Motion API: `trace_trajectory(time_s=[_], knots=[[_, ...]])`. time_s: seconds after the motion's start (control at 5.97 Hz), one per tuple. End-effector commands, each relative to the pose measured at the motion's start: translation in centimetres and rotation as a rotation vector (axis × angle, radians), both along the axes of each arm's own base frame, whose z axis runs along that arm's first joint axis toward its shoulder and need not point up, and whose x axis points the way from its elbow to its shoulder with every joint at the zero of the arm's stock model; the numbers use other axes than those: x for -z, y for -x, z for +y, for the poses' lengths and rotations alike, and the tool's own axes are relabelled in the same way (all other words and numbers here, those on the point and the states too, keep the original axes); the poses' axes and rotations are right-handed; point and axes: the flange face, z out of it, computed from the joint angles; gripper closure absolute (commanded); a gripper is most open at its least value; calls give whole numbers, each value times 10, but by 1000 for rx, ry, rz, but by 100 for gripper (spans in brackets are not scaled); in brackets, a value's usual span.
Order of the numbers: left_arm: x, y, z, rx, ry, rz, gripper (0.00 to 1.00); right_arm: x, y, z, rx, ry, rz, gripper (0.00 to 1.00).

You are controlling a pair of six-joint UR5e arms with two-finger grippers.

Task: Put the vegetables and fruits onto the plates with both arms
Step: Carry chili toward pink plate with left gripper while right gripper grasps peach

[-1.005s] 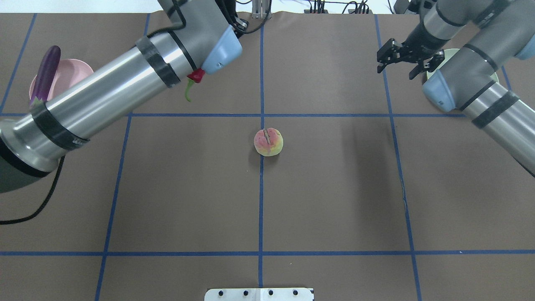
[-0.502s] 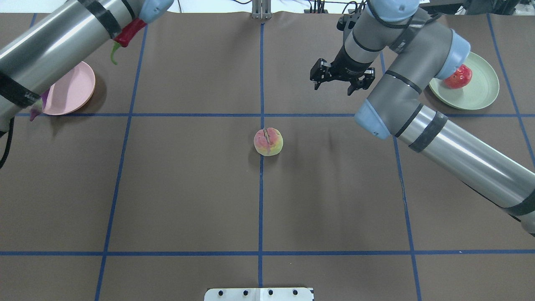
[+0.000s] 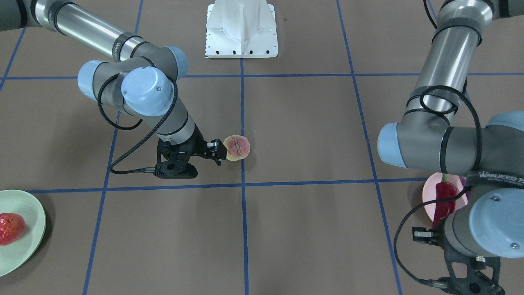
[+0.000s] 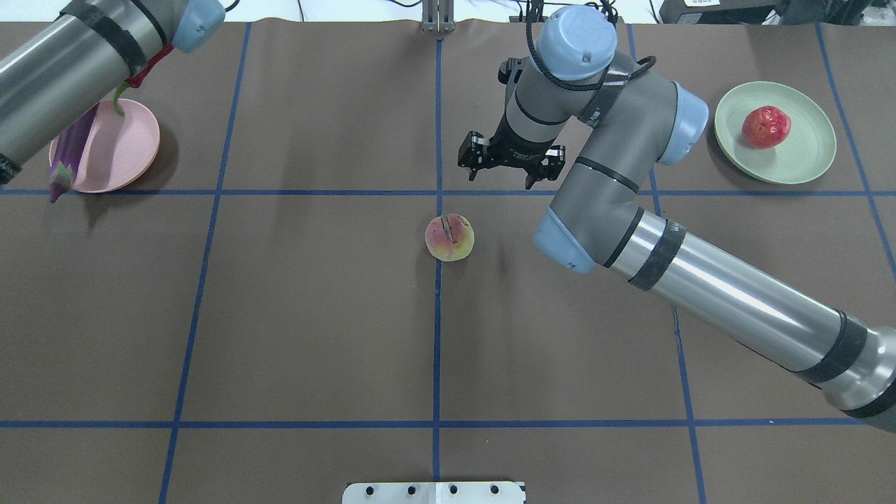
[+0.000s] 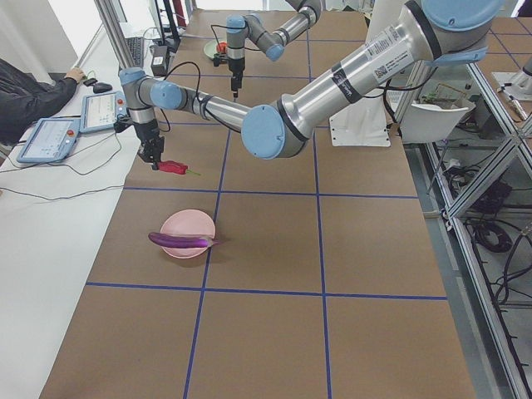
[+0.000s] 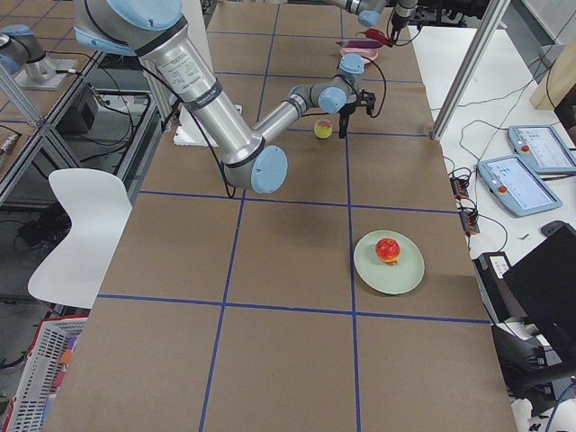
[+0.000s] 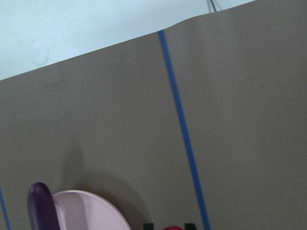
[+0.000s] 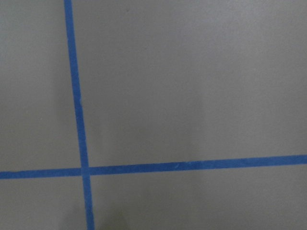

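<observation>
The yellow-pink peach (image 4: 449, 238) sits on the central blue line. My right gripper (image 4: 509, 166) hovers open just beyond it and to its right, with nothing between its fingers. It also shows next to the peach (image 3: 237, 148) in the front-facing view. The red chili pepper (image 5: 173, 167) hangs in the air with my left gripper (image 5: 152, 155) shut on it, over the far edge of the pink plate (image 4: 122, 150). The purple eggplant (image 4: 71, 155) lies across that plate's left rim. The pomegranate (image 4: 766, 127) rests on the mint green plate (image 4: 805, 150).
Blue tape lines (image 4: 437, 350) divide the brown table cover into squares. The white robot base (image 3: 241, 28) stands at the near edge. A person's sleeve (image 5: 33, 91) and tablets (image 5: 50, 137) are beyond the table's far side.
My right gripper has swung left and nearer to the peach, still open. My left arm has carried the chili pepper further left, to above the pink plate.
</observation>
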Motion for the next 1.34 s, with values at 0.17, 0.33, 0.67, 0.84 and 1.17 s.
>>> trace_trajectory(time_s=[0.17, 0.33, 0.67, 0.84, 1.17], knots=[[-99, 12, 13, 15, -10, -58, 100, 30, 35, 28, -10, 8, -12, 0], [-127, 12, 23, 12, -15, -55, 100, 32, 38, 31, -12, 12, -14, 0], [-145, 2, 34, -3, -15, -55, 100, 32, 50, 42, -1, 3, -7, 0], [-145, 2, 34, -3, -16, -55, 100, 27, 60, 52, 17, -1, 0, 0], [-146, 2, 34, -5, -41, -43, 0, 14, 79, 59, 16, -19, 49, 0]])
